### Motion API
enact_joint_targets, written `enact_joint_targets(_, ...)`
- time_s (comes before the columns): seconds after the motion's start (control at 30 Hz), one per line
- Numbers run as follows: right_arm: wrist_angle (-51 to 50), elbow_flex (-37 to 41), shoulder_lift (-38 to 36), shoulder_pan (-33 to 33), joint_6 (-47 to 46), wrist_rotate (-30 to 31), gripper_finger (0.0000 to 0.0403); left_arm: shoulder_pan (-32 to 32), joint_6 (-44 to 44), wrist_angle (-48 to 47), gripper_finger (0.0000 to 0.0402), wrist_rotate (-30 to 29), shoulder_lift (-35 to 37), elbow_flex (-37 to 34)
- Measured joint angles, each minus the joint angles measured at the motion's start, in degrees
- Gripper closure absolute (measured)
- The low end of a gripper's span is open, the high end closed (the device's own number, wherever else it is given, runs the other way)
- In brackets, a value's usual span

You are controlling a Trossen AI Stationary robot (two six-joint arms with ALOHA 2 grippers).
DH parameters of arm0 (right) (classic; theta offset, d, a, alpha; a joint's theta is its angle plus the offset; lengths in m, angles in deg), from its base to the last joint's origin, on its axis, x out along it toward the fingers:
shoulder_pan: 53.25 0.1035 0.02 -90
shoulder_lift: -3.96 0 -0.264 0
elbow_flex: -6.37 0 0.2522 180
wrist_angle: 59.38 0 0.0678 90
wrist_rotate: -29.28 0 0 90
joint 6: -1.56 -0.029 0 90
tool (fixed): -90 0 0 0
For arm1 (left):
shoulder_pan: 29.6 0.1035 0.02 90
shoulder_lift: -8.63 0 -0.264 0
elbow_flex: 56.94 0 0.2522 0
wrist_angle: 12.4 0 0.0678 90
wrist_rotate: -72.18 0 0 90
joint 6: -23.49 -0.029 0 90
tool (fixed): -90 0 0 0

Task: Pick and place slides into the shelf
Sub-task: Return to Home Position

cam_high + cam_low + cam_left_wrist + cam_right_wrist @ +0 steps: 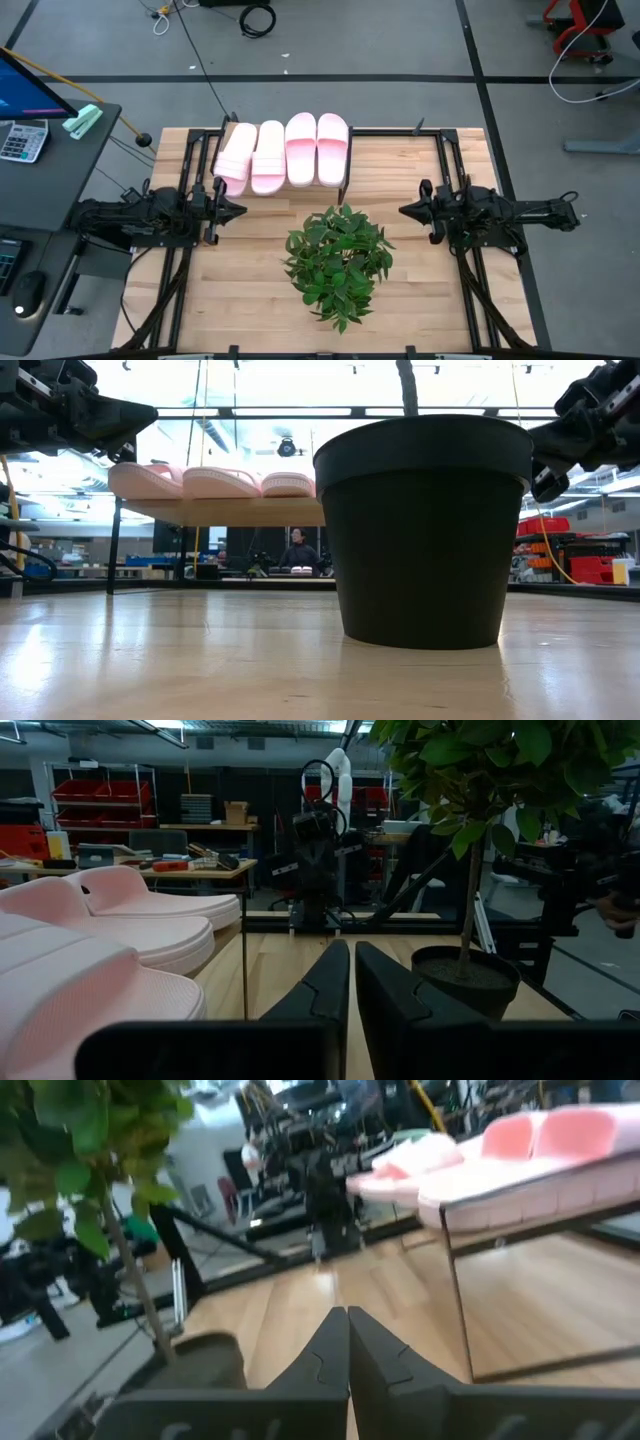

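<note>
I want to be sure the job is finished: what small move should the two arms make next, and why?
Probably none beyond settling at rest. All four pale pink foam slides lie side by side on the low light-wood shelf. The left gripper and right gripper are shut and empty, each at its side of the table.

slides (301,150): 4 | shelf (230,512): 1 | potted plant (338,258): 1 | left tool (240,210) + right tool (404,210): 2
</note>
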Motion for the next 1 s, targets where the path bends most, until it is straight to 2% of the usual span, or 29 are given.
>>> enact_joint_targets(0.4, -2.2, 0.0, 0.0, 0.0, 6.3, -2.2, 0.0402, 0.0, 0.0, 0.0, 0.0362, 0.0, 0.0, 0.0)
enact_joint_targets(0.8, -2.4, 0.0, 0.0, 0.0, 3.0, -2.2, 0.038, 0.0, 0.0, 0.0, 0.0378, 0.0, 0.0, 0.0)
enact_joint_targets(1.0, -2.4, 0.0, 0.0, 0.0, 3.0, -2.2, 0.038, 0.0, 0.0, 0.0, 0.0372, 0.0, 0.0, 0.0)
